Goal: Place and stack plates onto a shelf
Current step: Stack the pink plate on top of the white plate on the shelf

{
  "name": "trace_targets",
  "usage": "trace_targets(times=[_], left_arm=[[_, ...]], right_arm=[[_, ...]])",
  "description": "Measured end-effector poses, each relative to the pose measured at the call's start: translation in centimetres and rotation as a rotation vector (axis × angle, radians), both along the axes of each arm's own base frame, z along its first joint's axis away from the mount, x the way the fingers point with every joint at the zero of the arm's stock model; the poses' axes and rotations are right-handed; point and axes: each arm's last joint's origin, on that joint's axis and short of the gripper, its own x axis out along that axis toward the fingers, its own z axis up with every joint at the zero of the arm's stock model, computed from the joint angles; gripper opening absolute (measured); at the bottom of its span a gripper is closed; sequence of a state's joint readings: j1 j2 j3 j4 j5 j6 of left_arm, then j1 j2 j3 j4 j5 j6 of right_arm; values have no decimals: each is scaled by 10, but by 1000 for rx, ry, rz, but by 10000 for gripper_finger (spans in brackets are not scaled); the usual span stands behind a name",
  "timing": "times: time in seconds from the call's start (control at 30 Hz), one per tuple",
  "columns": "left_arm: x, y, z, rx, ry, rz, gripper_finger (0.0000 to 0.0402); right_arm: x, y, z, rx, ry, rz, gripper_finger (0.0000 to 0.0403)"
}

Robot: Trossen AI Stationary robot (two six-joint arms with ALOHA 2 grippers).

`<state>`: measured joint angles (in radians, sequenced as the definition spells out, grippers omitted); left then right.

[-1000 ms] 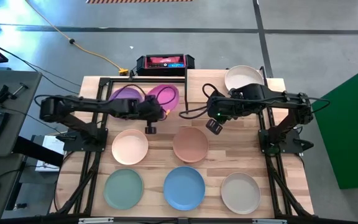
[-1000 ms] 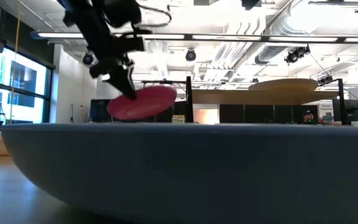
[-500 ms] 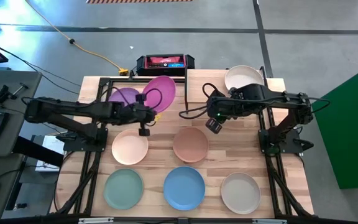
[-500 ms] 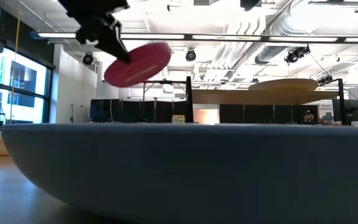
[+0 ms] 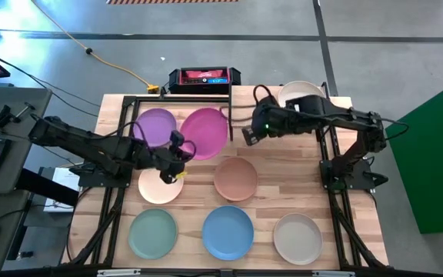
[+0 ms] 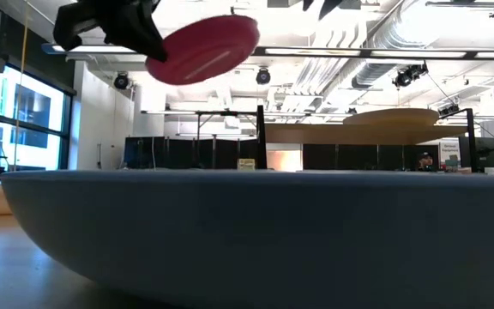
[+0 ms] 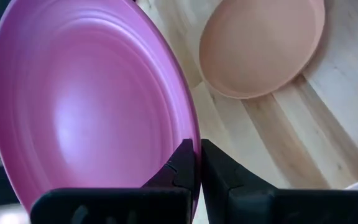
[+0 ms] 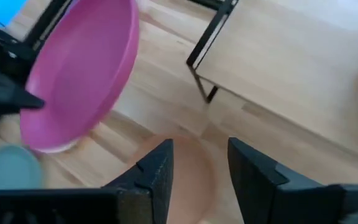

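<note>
1. The left gripper (image 5: 177,158) carries the magenta pink plate (image 5: 205,132) in the air, its fingers clamped on the plate's rim; the carrying step of the stacking job appears to be under way.

2. From above, the lifted plate hangs tilted beside the purple plate (image 5: 154,125), which lies at the table's rear left, and just above the terracotta brown plate (image 5: 235,178).

3. The left arm reaches in from the table's left edge, elbow low, wrist turned up toward the plate; its wrist camera shows the two fingers pinching the rim with the terracotta brown plate on the wood below.

4. The right gripper (image 5: 250,133) hovers near the pink plate's far edge with its fingers spread and nothing between them, the arm stretched in from the right.

5. The shelf (image 5: 264,100) stands at the table's rear centre and right, with a beige plate (image 5: 298,94) on its right end.

6. The next move, by these views, calls for a transfer to the right gripper or a direct swing onto the shelf board, with the plate levelled before release.

7. On the front row rest the mint green plate (image 5: 153,234), the blue plate (image 5: 228,231) and a second beige plate (image 5: 298,238).
</note>
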<state>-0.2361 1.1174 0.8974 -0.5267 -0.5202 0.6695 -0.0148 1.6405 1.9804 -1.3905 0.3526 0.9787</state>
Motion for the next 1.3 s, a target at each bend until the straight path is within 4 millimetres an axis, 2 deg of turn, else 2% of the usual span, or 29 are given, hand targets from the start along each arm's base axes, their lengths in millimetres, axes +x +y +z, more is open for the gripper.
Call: trace_targets(times=[0.13, 0.33, 0.5, 0.93, 1.17, 1.3], left_arm=[[0, -3, 0, 98, 34, -53, 0], [3, -4, -2, 188, 79, -137, 0], [12, -7, -3, 217, 116, -180, 0], [56, -18, 3, 295, 197, -225, 0], [64, -20, -8, 313, 259, -253, 0], [65, -20, -11, 309, 273, -254, 0]], right_arm=[[5, -11, 3, 63, -72, 7, 129], [14, -22, 10, 32, -177, 31, 129], [15, -30, 12, 0, -193, 40, 129], [30, -34, -17, 12, 7, 55, 129], [31, -32, -23, 34, 52, 76, 129], [35, -27, -34, 48, 131, 95, 129]])
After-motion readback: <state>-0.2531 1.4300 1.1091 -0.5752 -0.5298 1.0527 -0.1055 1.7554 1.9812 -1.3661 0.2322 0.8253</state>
